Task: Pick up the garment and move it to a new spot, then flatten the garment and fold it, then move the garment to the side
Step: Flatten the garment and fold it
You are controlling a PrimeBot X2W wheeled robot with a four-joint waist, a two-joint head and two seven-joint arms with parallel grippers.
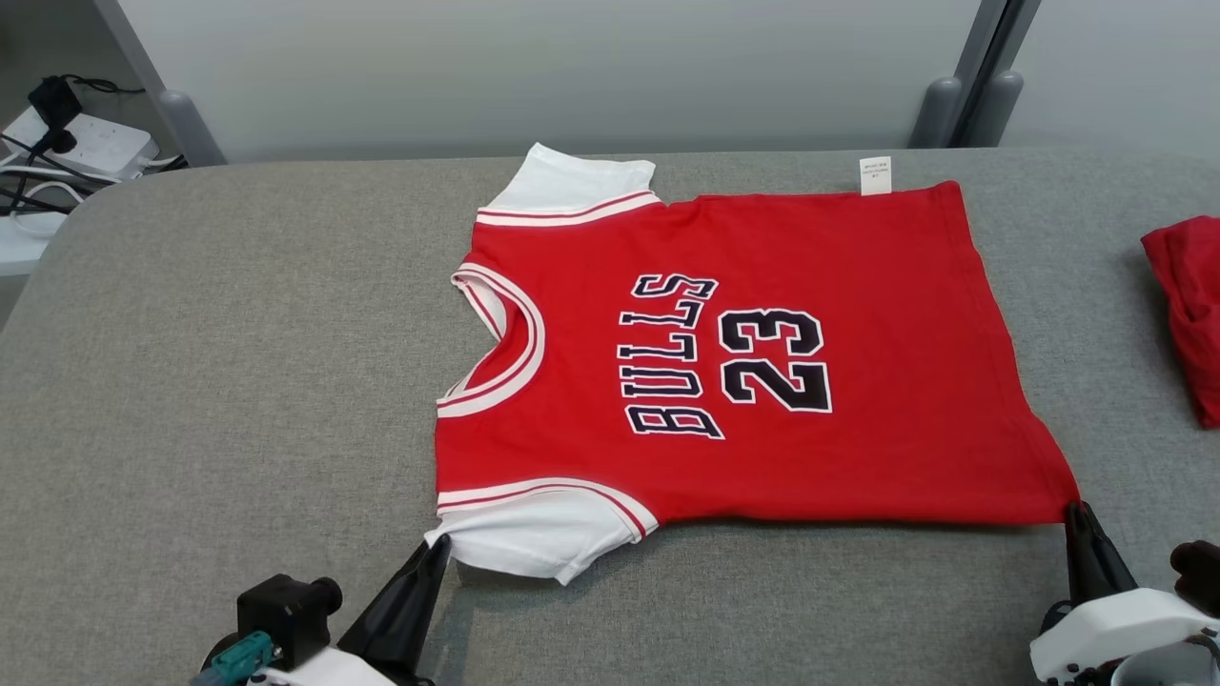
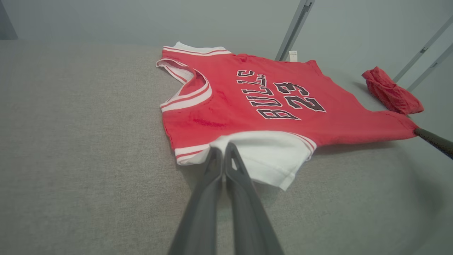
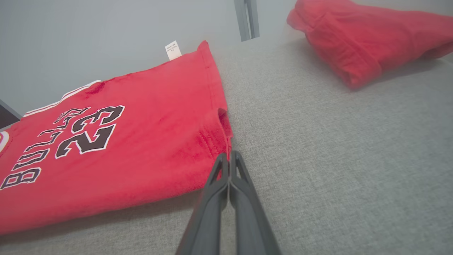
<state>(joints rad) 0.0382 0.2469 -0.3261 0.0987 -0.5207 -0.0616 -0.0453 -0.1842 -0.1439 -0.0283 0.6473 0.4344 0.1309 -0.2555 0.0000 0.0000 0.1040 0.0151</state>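
Note:
The garment [image 1: 858, 286], a red jersey with white sleeves and "BULLS 23" in black, lies spread flat on the grey table [image 1: 238, 362], neck toward the left. My left gripper [image 1: 440, 545] is shut on the edge of the near white sleeve [image 2: 269, 156], and in the left wrist view its fingertips [image 2: 223, 148] pinch that sleeve's border. At the jersey's near hem corner my right gripper [image 1: 1077, 510] is shut on the cloth. The right wrist view shows that gripper [image 3: 229, 156] closed on the slightly raised red corner [image 3: 216, 134].
A second red cloth [image 1: 1187, 305] lies bunched at the table's right edge, also seen as a red bundle [image 3: 371, 35]. A power strip with cables [image 1: 76, 143] sits off the table at the back left. Grey posts [image 1: 953, 105] stand behind the table.

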